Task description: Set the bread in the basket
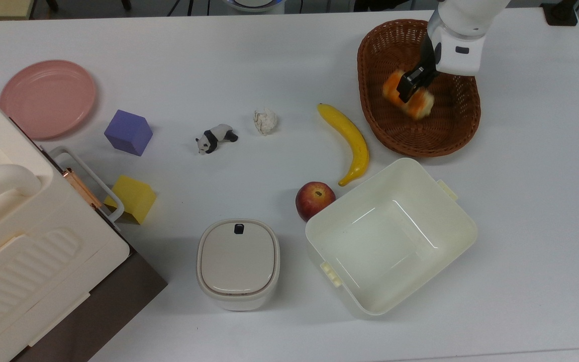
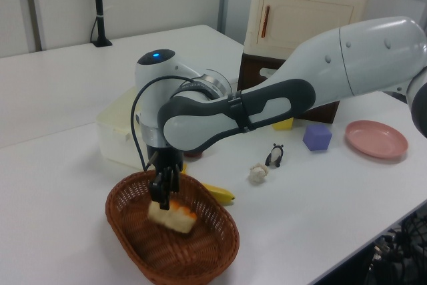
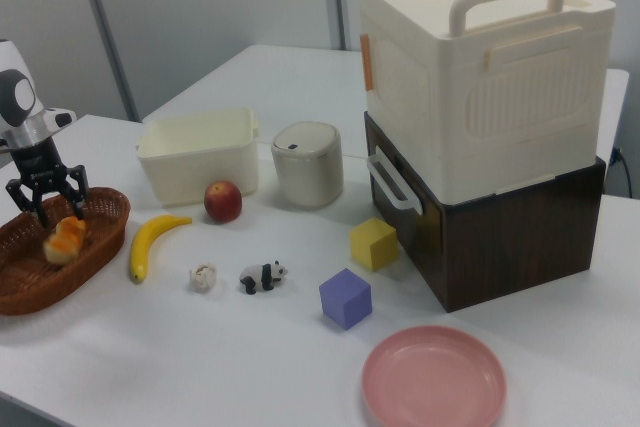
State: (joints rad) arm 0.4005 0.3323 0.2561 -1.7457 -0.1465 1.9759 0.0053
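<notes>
Right view: one gripper, fingers spread, above one bread in one basket.

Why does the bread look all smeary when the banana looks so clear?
In the top view the bread is smeared orange inside the basket, probably from motion, beneath the gripper; the banana lies crisp on the table. In the left view the bread's edges look soft too. In the right view it looks a bit clearer.

Basket: dark brown woven wicker. Bread: orange top, cream sides. Banana: yellow. Plate: pink. Tabletop: white. Cubes: purple, yellow.
</notes>
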